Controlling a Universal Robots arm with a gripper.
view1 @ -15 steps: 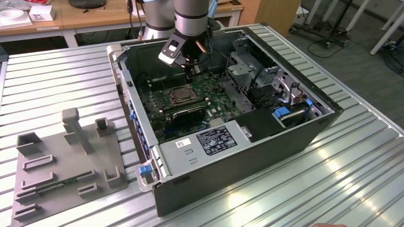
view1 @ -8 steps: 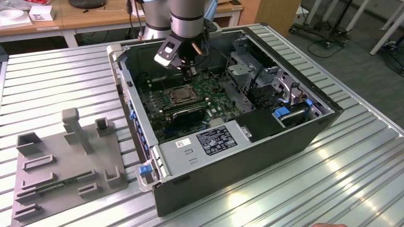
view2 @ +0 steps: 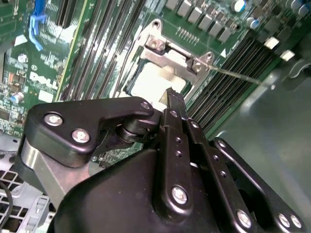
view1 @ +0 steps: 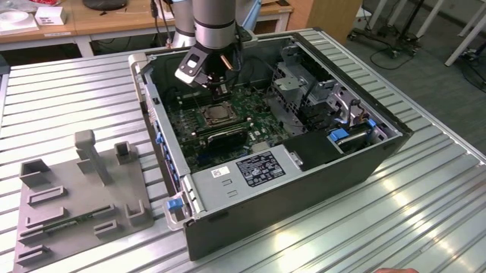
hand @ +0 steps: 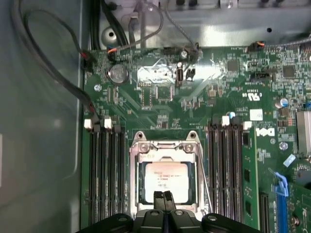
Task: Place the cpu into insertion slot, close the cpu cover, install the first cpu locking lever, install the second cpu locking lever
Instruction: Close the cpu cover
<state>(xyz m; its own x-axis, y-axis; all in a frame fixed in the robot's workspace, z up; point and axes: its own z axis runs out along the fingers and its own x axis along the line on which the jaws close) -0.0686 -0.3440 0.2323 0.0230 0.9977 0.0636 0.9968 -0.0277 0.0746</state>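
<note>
One cpu (hand: 165,180) lies flat in its socket, and we see the cpu cover (hand: 164,147) folded down around it, its window framing the chip. Our gripper (hand: 163,196) has its fingers pressed together with nothing between them, tips over the cover's rim; we cannot tell whether they touch. In the exterior view it hangs at twelve o'clock from the cpu, inside the computer case (view1: 304,187)

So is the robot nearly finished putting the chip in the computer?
About halfway. The cpu is in place and the cpu cover lies down around it. The gripper, shut, is at the cover's edge. One locking lever sticks out loose, so the levers look left to do.
</note>
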